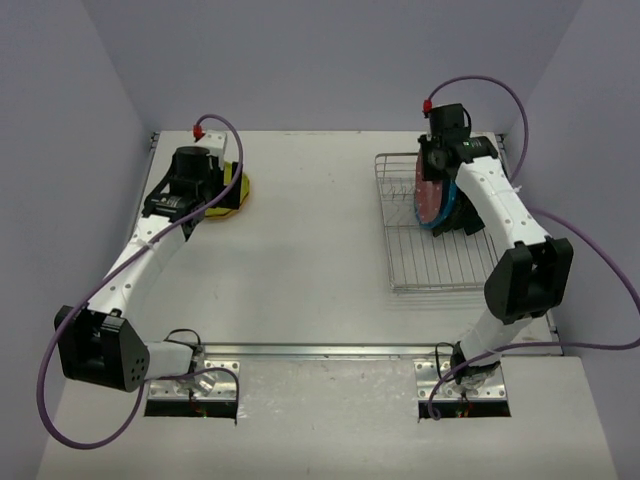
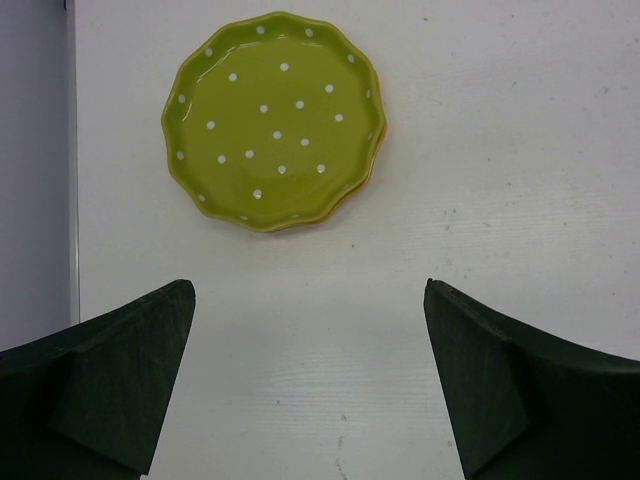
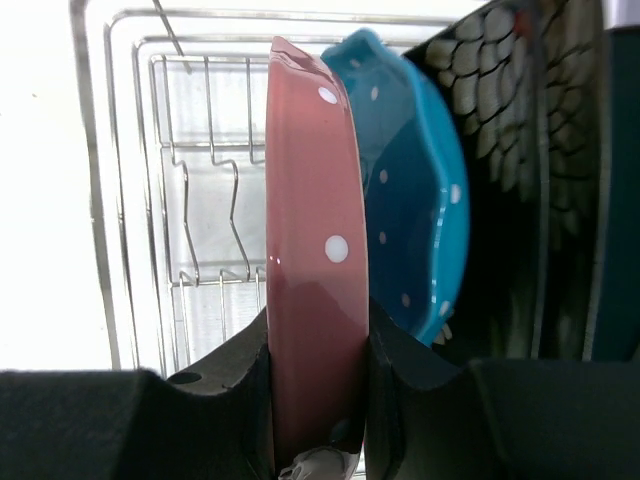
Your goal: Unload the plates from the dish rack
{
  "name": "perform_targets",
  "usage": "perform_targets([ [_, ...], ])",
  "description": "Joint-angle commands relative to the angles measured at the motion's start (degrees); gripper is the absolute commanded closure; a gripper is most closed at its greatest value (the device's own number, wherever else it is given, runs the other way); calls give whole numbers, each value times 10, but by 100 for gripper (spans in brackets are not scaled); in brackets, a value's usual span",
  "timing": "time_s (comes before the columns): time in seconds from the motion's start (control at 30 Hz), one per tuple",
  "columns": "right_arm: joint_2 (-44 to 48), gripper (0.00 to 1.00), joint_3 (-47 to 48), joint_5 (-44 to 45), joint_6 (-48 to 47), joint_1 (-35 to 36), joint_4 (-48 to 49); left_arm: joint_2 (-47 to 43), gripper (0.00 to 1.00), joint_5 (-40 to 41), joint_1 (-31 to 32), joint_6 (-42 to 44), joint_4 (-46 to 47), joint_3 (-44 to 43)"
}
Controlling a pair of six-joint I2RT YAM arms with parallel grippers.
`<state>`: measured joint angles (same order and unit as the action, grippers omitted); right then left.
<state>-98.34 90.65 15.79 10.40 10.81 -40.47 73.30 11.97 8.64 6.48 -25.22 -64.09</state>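
Note:
The silver wire dish rack [image 1: 420, 262] stands at the right of the table. In it a pink dotted plate [image 3: 315, 260] stands on edge, with a blue dotted plate [image 3: 415, 210] and a black floral plate [image 3: 520, 150] behind it. My right gripper [image 3: 318, 350] is shut on the pink plate's rim, over the rack's far part [image 1: 432, 195]. At the far left a yellow-green dotted plate [image 2: 270, 120] lies flat on an orange plate [image 2: 378, 140]. My left gripper [image 2: 310, 300] is open and empty above the table, just short of that stack [image 1: 236, 190].
Empty V-shaped dividers [image 3: 210, 220] fill the rack's left side. Purple walls close in the table at the back and sides. The arm bases [image 1: 190, 385] sit at the near edge.

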Motion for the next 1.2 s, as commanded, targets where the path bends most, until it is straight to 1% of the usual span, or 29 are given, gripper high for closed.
perform_targets([
  [0.0, 74, 100, 75, -42, -21, 17, 87, -3, 1, -3, 3, -12, 13, -37],
  [0.07, 80, 100, 78, -39, -34, 17, 93, -2, 0, -14, 3, -13, 9, -42],
  [0.13, 102, 100, 78, -39, -55, 17, 113, 0, 0, -54, 2, -15, -6, -52],
  [0.2, 116, 100, 79, -44, -69, 17, 123, -3, 0, -114, 0, -18, -14, -60],
  [0.33, 145, 100, 84, -90, -64, 16, 124, -16, 0, -227, -6, -33, -10, -67],
  [0.37, 153, 100, 83, -115, -53, 16, 122, -19, 0, -252, -10, -42, -6, -67],
  [0.43, 173, 100, 71, -179, -28, 15, 117, -27, 0, -365, -27, -77, 17, -61],
  [0.53, 190, 100, 37, -310, 23, 15, 119, -30, 1, -541, -43, -125, 62, -37],
  [0.63, 202, 100, -15, -461, 90, 16, 164, -22, 5, -649, -44, -207, 131, -10],
  [0.7, 204, 100, -53, -549, 142, 16, 203, -18, 6, -688, -44, -233, 161, 3],
  [0.73, 203, 100, -65, -575, 173, 16, 216, -15, 6, -695, -44, -248, 166, 5],
  [0.77, 201, 100, -78, -600, 176, 17, 232, -15, 6, -702, -44, -255, 170, 6],
  [0.83, 198, 100, -124, -645, 230, 19, 293, -7, 6, -724, -42, -273, 185, 12],
  [0.87, 198, 100, -137, -663, 246, 23, 307, -4, 6, -727, -40, -281, 187, 14],
  [1.03, 188, 100, -152, -702, 270, 59, 339, 14, 7, -733, -25, -299, 203, 27],
  [1.17, 174, 100, -152, -717, 283, 75, 357, 32, 12, -731, -12, -299, 206, 32],
])
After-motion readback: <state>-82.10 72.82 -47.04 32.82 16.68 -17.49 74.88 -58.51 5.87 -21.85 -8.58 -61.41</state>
